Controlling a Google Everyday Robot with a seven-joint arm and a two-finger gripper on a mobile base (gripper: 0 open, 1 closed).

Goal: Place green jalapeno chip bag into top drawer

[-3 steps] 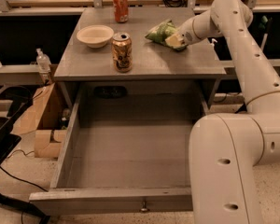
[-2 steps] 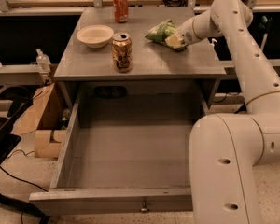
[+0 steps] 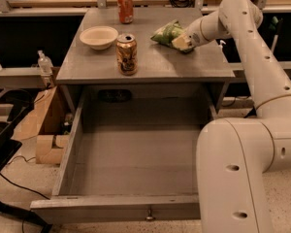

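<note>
The green jalapeno chip bag point(image 3: 166, 33) lies on the back right of the grey tabletop point(image 3: 155, 67). My gripper point(image 3: 183, 42) is at the bag's right end and touches it, with the white arm reaching in from the right. The top drawer point(image 3: 115, 208) is pulled far out below the tabletop. Its inside shows a dark object at the back left of the grey bottom. A small metal knob point(image 3: 149, 213) sits centred on its front panel.
A tan bowl point(image 3: 99, 37), a brown can point(image 3: 127, 54) and a red can point(image 3: 125, 7) stand on the tabletop left of the bag. The robot's white base point(image 3: 242, 178) is right of the drawer. A cardboard box point(image 3: 44, 130) and a bottle point(image 3: 44, 62) are at the left.
</note>
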